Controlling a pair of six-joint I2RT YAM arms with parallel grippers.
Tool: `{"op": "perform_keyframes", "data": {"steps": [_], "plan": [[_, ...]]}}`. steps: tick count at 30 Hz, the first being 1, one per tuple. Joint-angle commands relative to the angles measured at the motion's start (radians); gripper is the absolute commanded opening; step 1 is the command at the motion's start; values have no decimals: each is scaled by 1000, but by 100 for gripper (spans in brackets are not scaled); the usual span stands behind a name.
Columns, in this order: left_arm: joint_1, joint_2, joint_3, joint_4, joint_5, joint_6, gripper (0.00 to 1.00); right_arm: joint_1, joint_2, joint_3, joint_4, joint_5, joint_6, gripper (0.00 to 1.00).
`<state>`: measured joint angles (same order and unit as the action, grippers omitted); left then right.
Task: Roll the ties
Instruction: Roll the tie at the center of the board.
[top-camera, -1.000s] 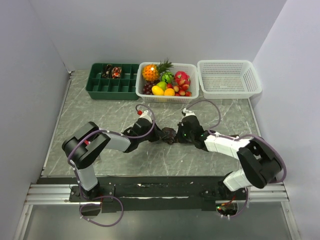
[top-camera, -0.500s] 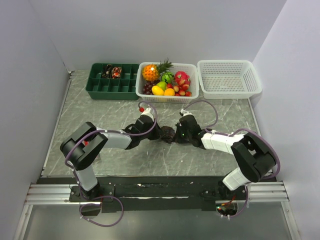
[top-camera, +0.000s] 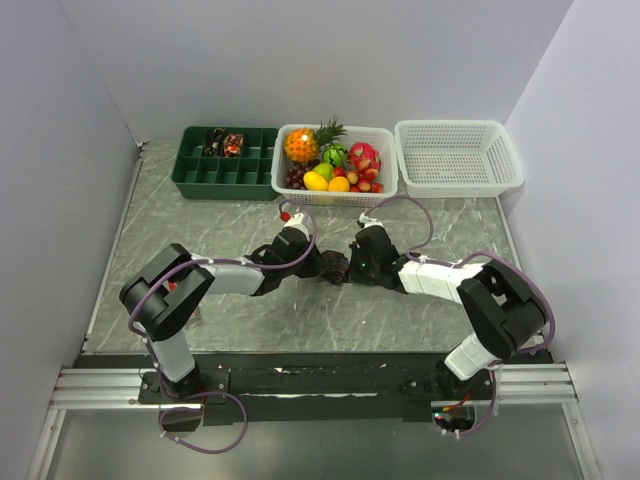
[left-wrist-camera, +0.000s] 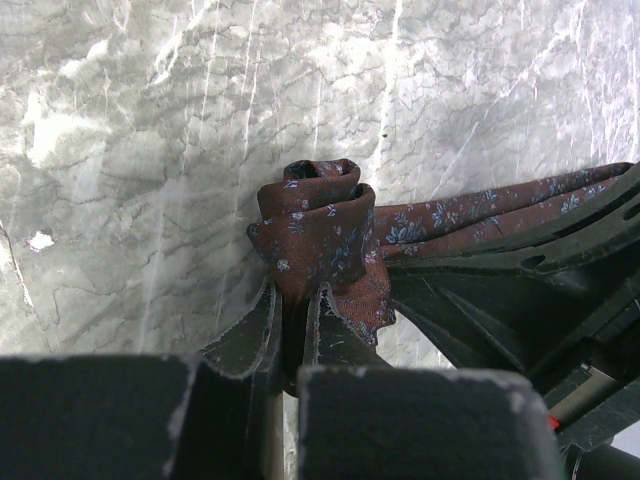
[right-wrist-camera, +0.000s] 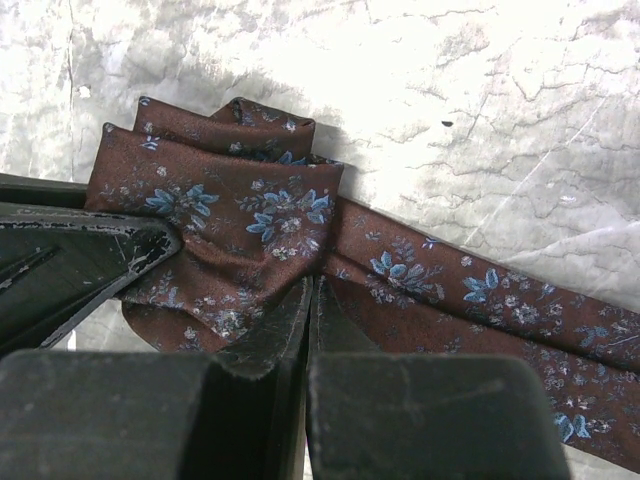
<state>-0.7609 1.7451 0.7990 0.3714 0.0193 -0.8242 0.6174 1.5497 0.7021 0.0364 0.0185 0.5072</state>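
A dark brown tie (top-camera: 336, 268) with small blue flowers lies bunched at the middle of the marble table. My left gripper (top-camera: 323, 265) and right gripper (top-camera: 351, 267) meet on it from either side. In the left wrist view the tie is a partly rolled coil (left-wrist-camera: 315, 222), and the left gripper (left-wrist-camera: 294, 312) is shut on its near edge. The tie's flat tail (left-wrist-camera: 480, 210) runs off to the right. In the right wrist view the right gripper (right-wrist-camera: 311, 292) is shut on the fabric where the coil (right-wrist-camera: 235, 205) meets the tail (right-wrist-camera: 480, 300). Two rolled ties (top-camera: 224, 144) sit in the green tray.
A green compartment tray (top-camera: 200, 178) stands at the back left. A white basket of toy fruit (top-camera: 290, 190) is beside it, and an empty white basket (top-camera: 457, 155) is at the back right. Grey walls stand to the left and right.
Both grippers have moved a little away from the bases with the tie bundle between them. The right arm's forearm has swung slightly left. Both grips look unchanged.
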Motion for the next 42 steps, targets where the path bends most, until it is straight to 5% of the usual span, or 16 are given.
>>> {"op": "perform_keyframes", "data": {"steps": [1, 20, 42], "plan": [[-8, -35, 23, -26, -16, 26, 1, -1, 29, 51, 19, 29, -7, 0], [-14, -55, 39, -74, -68, 48, 1, 1, -34, 45, 19, 60, -7, 0], [-31, -65, 75, -118, -74, 71, 1, 25, 113, 96, 57, 1, 5, 0]]}}
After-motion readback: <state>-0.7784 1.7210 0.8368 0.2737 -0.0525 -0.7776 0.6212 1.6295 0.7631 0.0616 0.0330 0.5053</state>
